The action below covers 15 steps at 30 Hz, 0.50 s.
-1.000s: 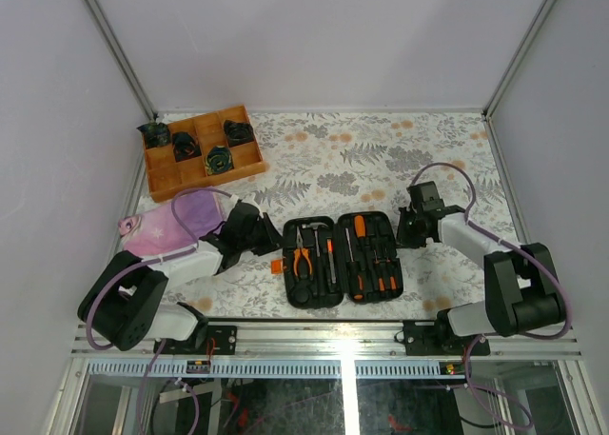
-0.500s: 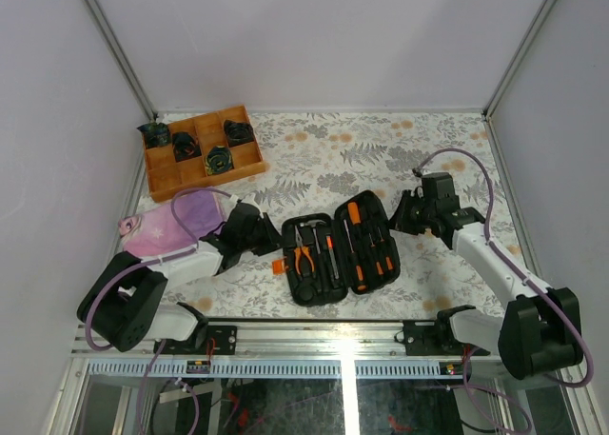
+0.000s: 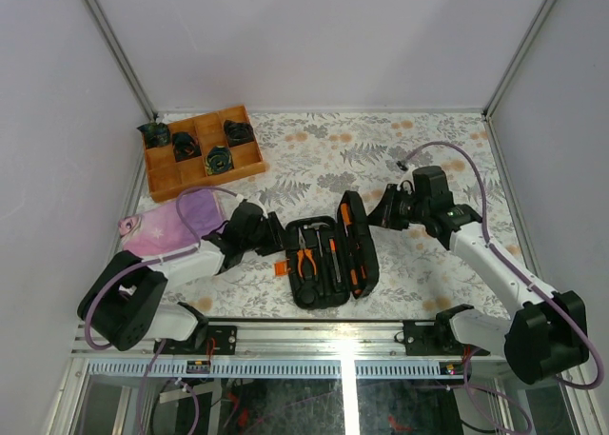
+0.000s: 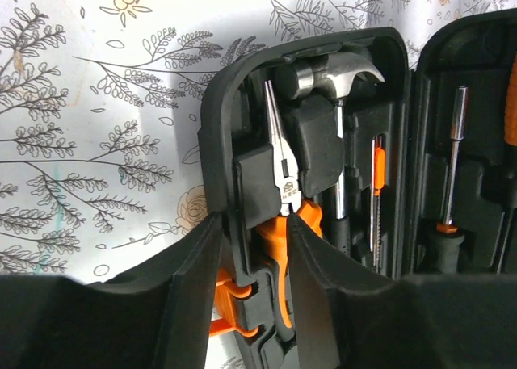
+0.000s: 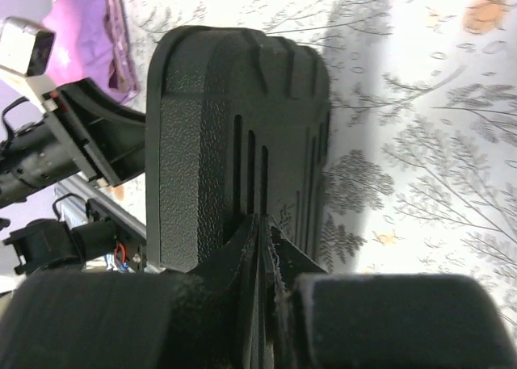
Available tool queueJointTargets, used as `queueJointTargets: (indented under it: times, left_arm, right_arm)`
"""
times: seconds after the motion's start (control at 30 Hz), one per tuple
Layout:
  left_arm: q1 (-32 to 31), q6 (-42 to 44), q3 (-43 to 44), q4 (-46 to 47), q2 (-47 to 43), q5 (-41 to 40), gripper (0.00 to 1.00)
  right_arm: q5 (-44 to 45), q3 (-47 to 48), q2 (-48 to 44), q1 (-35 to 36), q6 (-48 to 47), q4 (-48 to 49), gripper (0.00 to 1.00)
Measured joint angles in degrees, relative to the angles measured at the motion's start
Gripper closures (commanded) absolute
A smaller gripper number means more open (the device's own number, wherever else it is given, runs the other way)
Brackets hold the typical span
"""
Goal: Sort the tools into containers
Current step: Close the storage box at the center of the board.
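Shut right jaws apparently press the half-folded tool case (image 5: 234,127).

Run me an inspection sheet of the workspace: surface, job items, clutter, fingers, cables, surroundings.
Surface: floral-patterned table, no spills seen.
Job's things: black tool case partly folded, its right half raised steeply; pliers, hammer and screwdrivers seated in its slots.
Clutter: wooden tray at the far left, dark objects in its compartments, kind unclear; purple pouch beside the left arm.
Grippers: left gripper fingers straddle the case's left wall, grip unclear; right gripper fingers shut, tips against the outside of the raised half.
Cables: purple cables loop over both arms, clear of the case.
Surroundings: white walls, metal frame posts; nothing else seen.
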Motion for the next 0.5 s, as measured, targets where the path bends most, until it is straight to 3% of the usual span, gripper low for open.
queueJointTargets:
  times: [0.17,0.5]
  left_arm:
    - [-0.37,0.02,0.68,-1.18,-1.57,-0.02,0.52]
    - [-0.37,-0.28,0.79,-8.13,-16.17,-7.78,0.48]
  right_arm:
    - [0.26,0.76,0.55,4.92,2.14,2.89,0.89]
    - [0.42,2.67,5.25,9.84,5.49,7.58,0.90]
